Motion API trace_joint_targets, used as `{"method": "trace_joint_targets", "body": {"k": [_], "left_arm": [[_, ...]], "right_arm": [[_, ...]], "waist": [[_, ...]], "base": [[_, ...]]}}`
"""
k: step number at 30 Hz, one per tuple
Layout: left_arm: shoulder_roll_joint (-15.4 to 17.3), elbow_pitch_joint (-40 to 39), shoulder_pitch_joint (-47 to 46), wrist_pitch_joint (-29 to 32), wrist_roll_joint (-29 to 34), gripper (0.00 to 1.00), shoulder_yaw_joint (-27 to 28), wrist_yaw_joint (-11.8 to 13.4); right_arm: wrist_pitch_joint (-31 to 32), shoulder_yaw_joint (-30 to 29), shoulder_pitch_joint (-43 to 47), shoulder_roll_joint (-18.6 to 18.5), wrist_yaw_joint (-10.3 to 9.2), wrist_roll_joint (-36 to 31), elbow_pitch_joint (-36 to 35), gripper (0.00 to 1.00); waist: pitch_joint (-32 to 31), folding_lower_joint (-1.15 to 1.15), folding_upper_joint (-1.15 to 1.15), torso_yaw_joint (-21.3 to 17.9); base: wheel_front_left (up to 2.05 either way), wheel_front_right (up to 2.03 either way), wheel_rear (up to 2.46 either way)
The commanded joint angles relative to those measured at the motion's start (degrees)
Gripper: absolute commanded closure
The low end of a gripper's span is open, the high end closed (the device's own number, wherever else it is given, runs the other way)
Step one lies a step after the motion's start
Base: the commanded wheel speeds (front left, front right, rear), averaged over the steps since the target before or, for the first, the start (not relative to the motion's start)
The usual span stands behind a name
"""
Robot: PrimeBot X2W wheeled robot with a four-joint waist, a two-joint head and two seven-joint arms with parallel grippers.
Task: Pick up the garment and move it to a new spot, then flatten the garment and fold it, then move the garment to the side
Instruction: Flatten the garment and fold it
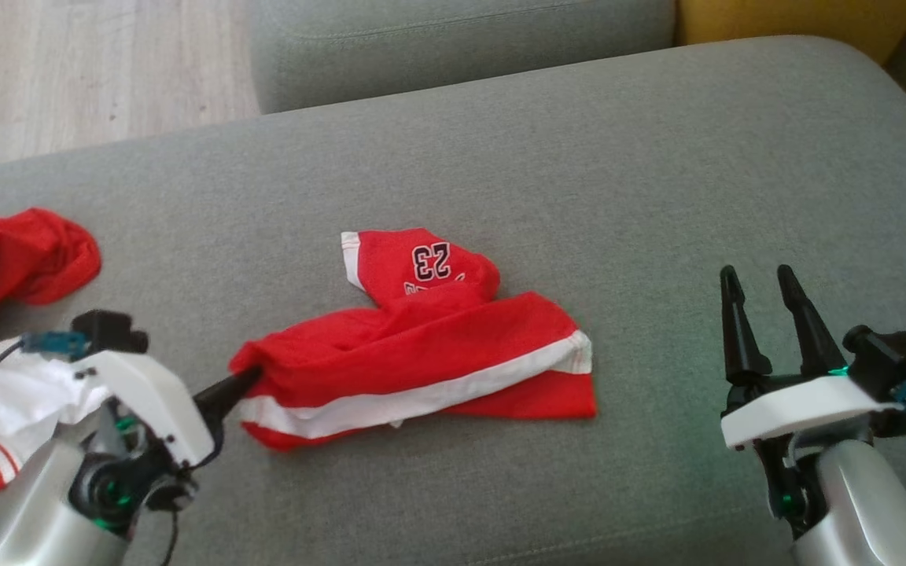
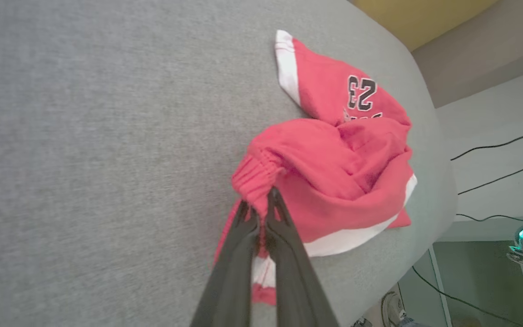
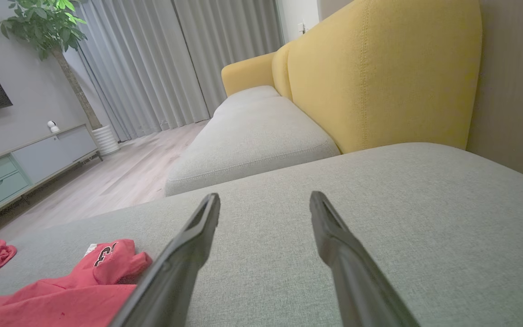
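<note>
The garment (image 1: 421, 354) is a pair of red shorts with white trim and a black "23", lying crumpled in the middle of the grey sofa cushion (image 1: 618, 181). My left gripper (image 1: 252, 376) is shut on the garment's gathered left end; in the left wrist view its two dark fingers (image 2: 284, 227) pinch the elastic waistband of the garment (image 2: 334, 172). My right gripper (image 1: 764, 287) stands open at the lower right, well clear of the cloth, with nothing between its fingers. In the right wrist view the garment (image 3: 75, 281) lies at the lower left, beside my right gripper (image 3: 265, 202).
More red and white clothing (image 1: 5, 314) is heaped at the cushion's left edge. A second grey cushion (image 1: 461, 47) and a yellow backrest (image 3: 379, 77) lie beyond. Wooden floor (image 1: 68, 71) shows at the upper left. Cables (image 2: 493, 150) run on the floor past the cushion's edge.
</note>
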Motion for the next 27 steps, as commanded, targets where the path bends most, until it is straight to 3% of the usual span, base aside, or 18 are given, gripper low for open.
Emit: {"method": "trace_joint_targets", "body": {"k": [1,2,3,4,7,12,19,24,27], "left_arm": [[2.2,-0.7,-3.4,0.0,-0.4,1.00,3.1,-0.4],[2.4,0.4,-3.5,0.1,-0.5,1.00,3.2,-0.4],[2.5,1.3,-3.5,0.1,-0.5,0.93,3.1,-0.4],[2.5,2.4,-3.4,-0.4,-0.5,0.00,2.9,-0.4],[3.2,2.2,-3.2,-2.2,0.5,0.00,2.4,-0.4],[8.3,-1.2,-2.5,-9.3,8.3,0.00,1.7,0.9],[10.7,-11.2,0.8,-25.0,17.8,0.00,4.8,8.4],[8.9,-17.9,5.7,-36.2,21.5,0.00,8.0,14.1],[8.0,-20.2,9.4,-38.9,24.6,0.00,9.4,16.7]], "right_arm": [[-0.7,1.5,-2.9,0.2,-0.04,-0.1,-1.6,0.00],[-0.8,1.6,-2.9,0.2,-0.04,0.0,-1.4,0.00],[-0.8,1.7,-3.0,0.2,-0.04,0.1,-1.3,0.00],[-0.9,1.8,-2.9,0.2,-0.04,0.2,-1.0,0.00],[-0.9,2.0,-2.8,0.1,-0.04,0.3,-0.8,0.00],[-1.3,3.6,-2.6,0.1,-0.04,0.3,-1.3,0.00],[-2.1,5.8,-1.5,-0.3,-0.04,1.6,-2.5,0.00],[-2.4,5.6,-1.3,-0.5,-0.04,1.8,-3.7,0.00],[-2.5,5.5,-0.8,-0.4,-0.04,1.4,-4.1,0.00]], "waist": [[0.0,0.00,0.00,-0.3],[0.0,0.00,0.00,-0.5],[0.0,0.00,0.00,-0.6],[-0.1,0.00,0.00,-0.9],[-0.3,0.00,0.00,-1.1],[-0.7,0.00,0.00,-0.7],[-1.9,0.00,0.00,1.0],[-2.3,0.00,0.00,2.4],[-2.8,0.00,0.00,3.0]], "base": [[0.00,0.00,0.00],[0.00,0.00,0.00],[0.00,0.00,0.00],[0.00,0.00,0.00],[0.00,0.00,0.00],[0.00,0.00,0.00],[0.00,0.00,0.00],[0.00,0.00,0.00],[0.00,0.00,0.00]]}}
